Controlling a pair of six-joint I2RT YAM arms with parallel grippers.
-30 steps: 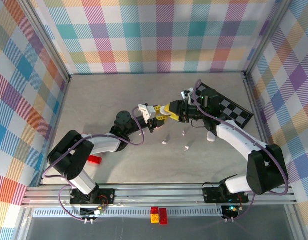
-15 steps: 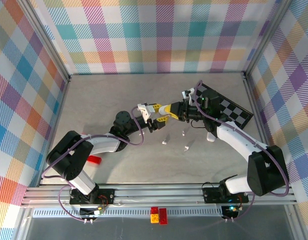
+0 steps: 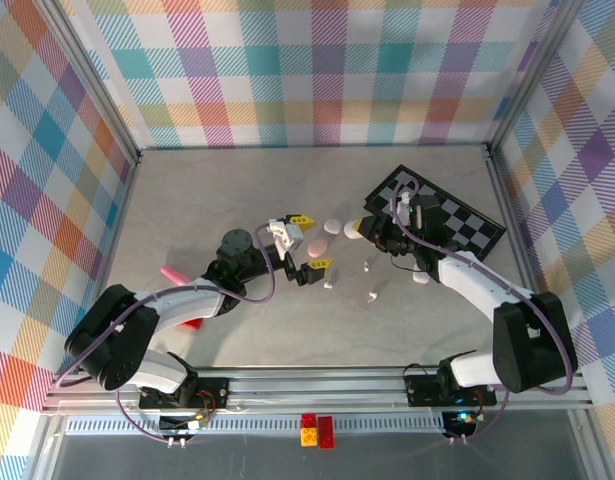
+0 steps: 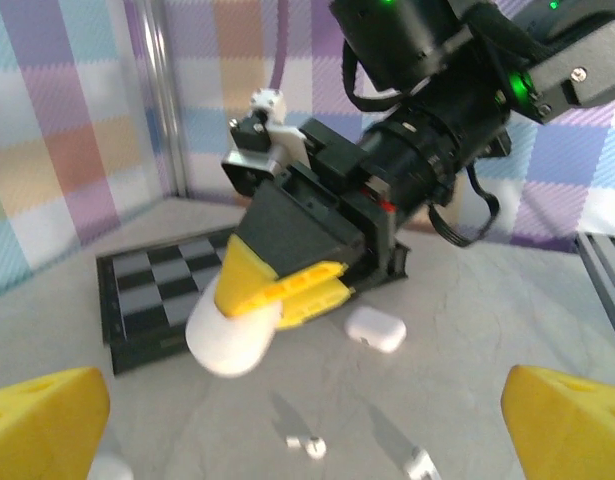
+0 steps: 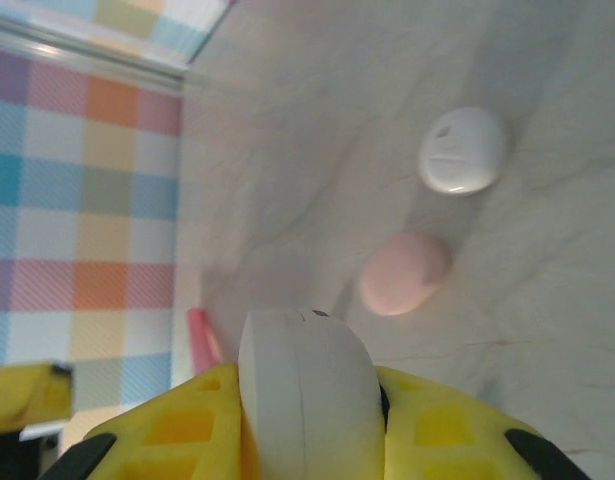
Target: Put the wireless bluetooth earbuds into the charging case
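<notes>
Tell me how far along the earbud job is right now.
Done: no earbud visibly seated. In hand: the right gripper clamps a glossy white oval case; the left gripper stands open, empty. Left: tiny white stemmed earbuds lie loose on the grey table, so opening a case and inserting them all remains.
</notes>
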